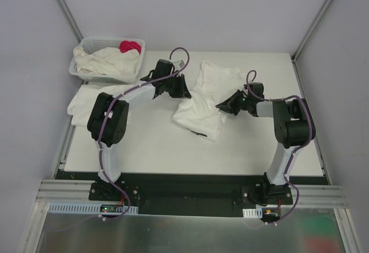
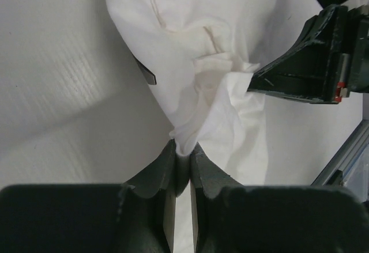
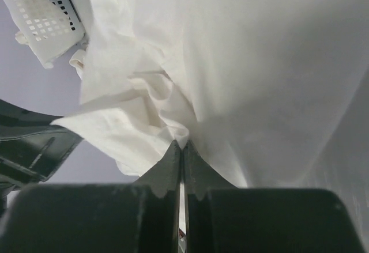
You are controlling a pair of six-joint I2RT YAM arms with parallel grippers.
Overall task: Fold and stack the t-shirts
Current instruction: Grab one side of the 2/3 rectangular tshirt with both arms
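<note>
A crumpled white t-shirt [image 1: 204, 100] lies in the middle of the table, between my two grippers. My left gripper [image 1: 187, 94] is at the shirt's left edge, and in the left wrist view the left gripper [image 2: 183, 148] is shut on a pinched fold of the t-shirt [image 2: 213, 28]. My right gripper [image 1: 221, 106] is at the shirt's right side. The right wrist view shows the right gripper [image 3: 182, 144] shut on a fold of the t-shirt [image 3: 259, 63]. Another t-shirt [image 1: 81, 100] lies flat at the table's left edge, partly under the left arm.
A white lattice basket [image 1: 95, 44] stands at the back left corner, holding more white t-shirts [image 1: 109, 61] and a pink-red cloth [image 1: 130, 46]. The basket [image 3: 40, 8] also shows in the right wrist view. Frame posts rise at both back corners.
</note>
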